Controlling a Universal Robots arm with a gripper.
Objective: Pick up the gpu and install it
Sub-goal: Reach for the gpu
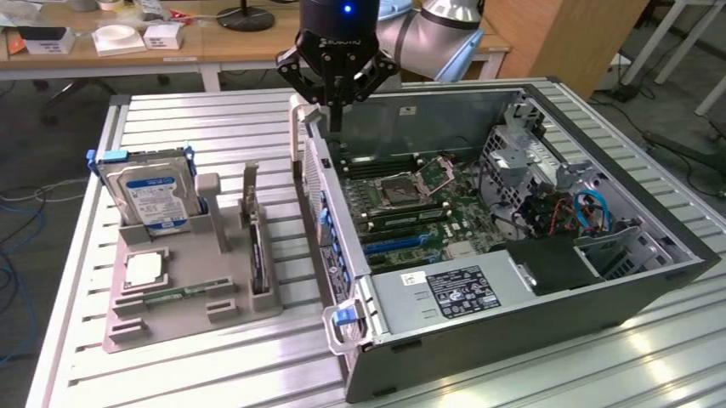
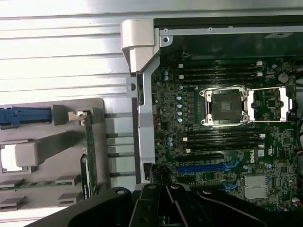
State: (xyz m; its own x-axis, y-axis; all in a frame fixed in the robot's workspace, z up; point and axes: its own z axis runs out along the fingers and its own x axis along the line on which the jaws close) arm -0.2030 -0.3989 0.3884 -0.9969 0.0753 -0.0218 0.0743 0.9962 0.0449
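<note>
Exterior view: black three-link gripper (image 1: 337, 115) hangs over the far corner of the open grey metal computer case (image 1: 635, 280), fingers pinched together, nothing in them. The tip sits just above the case's wall on the exterior view's left, over the far end of the green motherboard (image 1: 420, 204). The gpu (image 1: 254, 236) is a thin dark card with a silver bracket at one end. It's not in the case: it stands on edge in a slot of the grey plastic parts holder (image 1: 170, 319), just beside the case on the exterior view's left. The silver hard drive with a blue label (image 1: 153, 191) stands in the same holder, further from the case. All of it sits on the slatted aluminium table (image 1: 204, 127).

Wrist view: gripper (image 2: 166, 201) closed and empty, over the case wall. The gpu (image 2: 88, 151) shows edge-on in the holder, just outside that wall and apart from the fingers. Inside the case, the square silver-framed CPU socket (image 2: 227, 106) and a long blue expansion slot (image 2: 203, 168) sit on the board.
</note>
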